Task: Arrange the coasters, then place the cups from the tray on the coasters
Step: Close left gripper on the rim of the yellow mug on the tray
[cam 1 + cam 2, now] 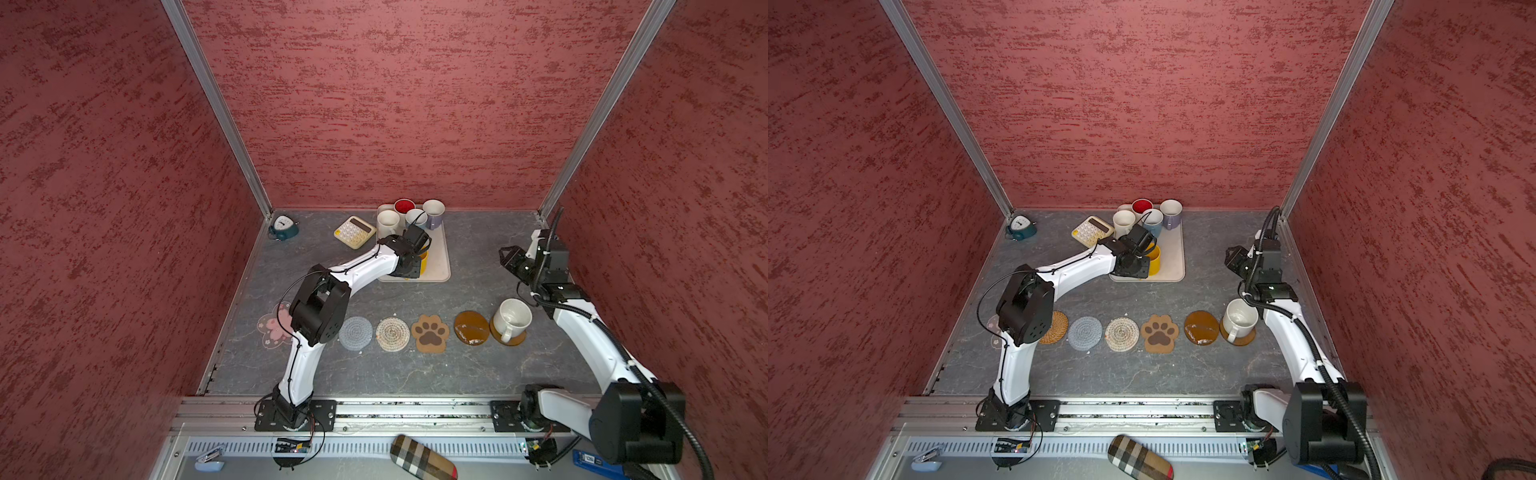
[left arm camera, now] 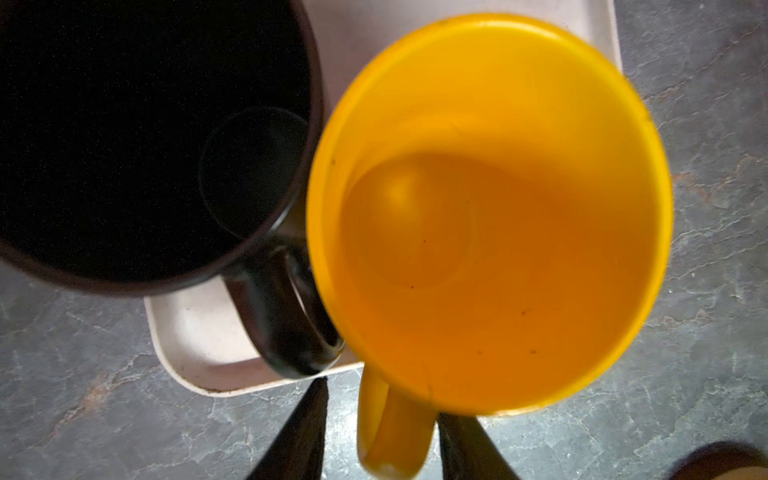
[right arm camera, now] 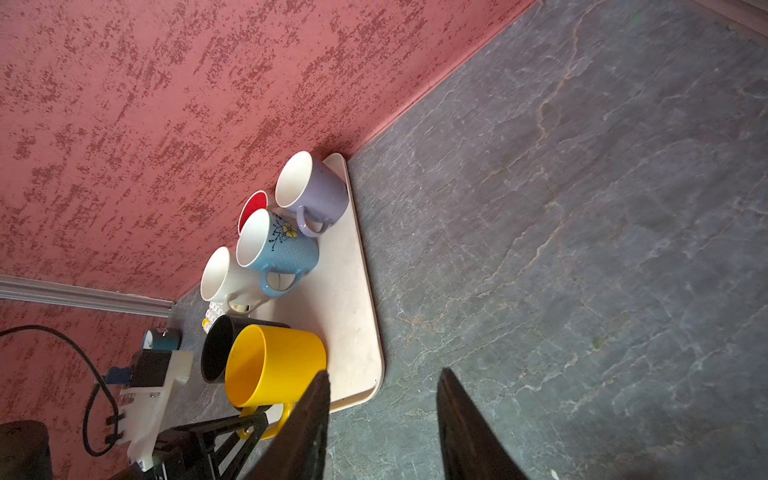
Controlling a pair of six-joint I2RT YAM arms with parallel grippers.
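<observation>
Black cup (image 2: 124, 145) just beside yellow cup (image 2: 498, 208) (calculator (image 1: 354, 232) beside tray (image 1: 438, 257)).

I see only half the pink flower coaster (image 1: 268, 328) behind the left arm (image 1: 318, 309), yellow cup (image 1: 423, 262) mostly under it, black cup (image 2: 124, 145) cut off at the edge, left claw (image 2: 382, 399) grip unclear.

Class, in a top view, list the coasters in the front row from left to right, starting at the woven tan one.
Woven tan round coaster → grey crocheted round coaster → beige crocheted round coaster → brown paw-print coaster → bare glossy brown disc coaster → glossy brown disc coaster under the cream mug.
</observation>
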